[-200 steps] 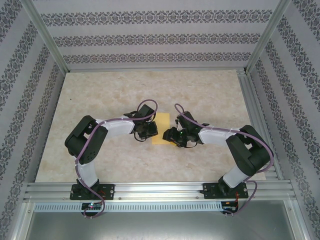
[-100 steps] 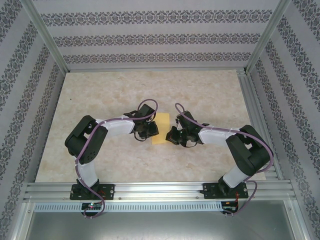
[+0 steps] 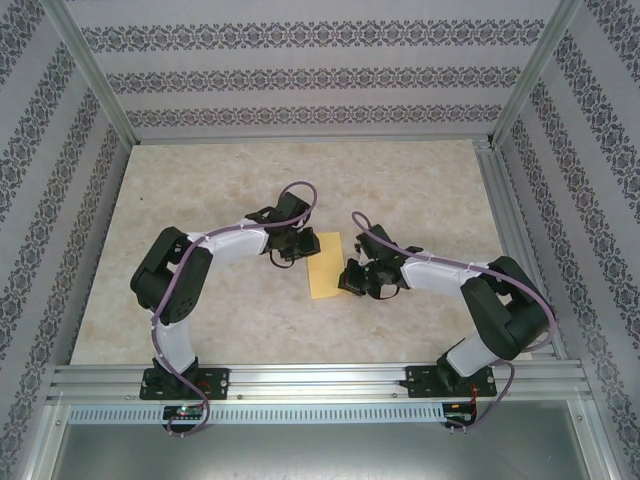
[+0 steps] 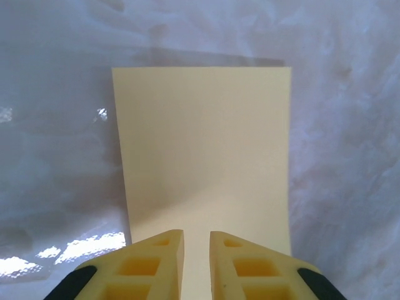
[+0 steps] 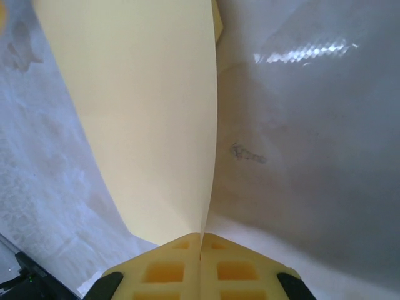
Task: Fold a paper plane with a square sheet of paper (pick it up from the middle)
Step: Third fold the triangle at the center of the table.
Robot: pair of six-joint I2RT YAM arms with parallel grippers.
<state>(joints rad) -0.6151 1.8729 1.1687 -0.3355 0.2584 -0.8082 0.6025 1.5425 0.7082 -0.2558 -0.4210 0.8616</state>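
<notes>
The square sheet of paper [image 3: 326, 265] is pale yellow and lies mid-table between the two arms. My right gripper [image 3: 350, 280] is shut on its right edge. In the right wrist view the sheet [image 5: 144, 112] rises and curves away from the pinched edge at my right gripper [image 5: 201, 236]. My left gripper [image 3: 296, 250] stands at the sheet's upper left side. In the left wrist view its jaws [image 4: 197, 234] are a narrow gap apart over the near edge of the flat sheet [image 4: 203, 150], gripping nothing.
The marbled tabletop [image 3: 200, 200] is bordered by an aluminium rail [image 3: 300, 380] along the near side and frame posts [image 3: 95, 75] at the back corners. Patterned walls enclose it. There is free room all round the paper.
The right gripper has shut on the paper's edge and drawn slightly toward the near side. The left gripper has moved up and toward the far side, with its jaws slightly parted.
</notes>
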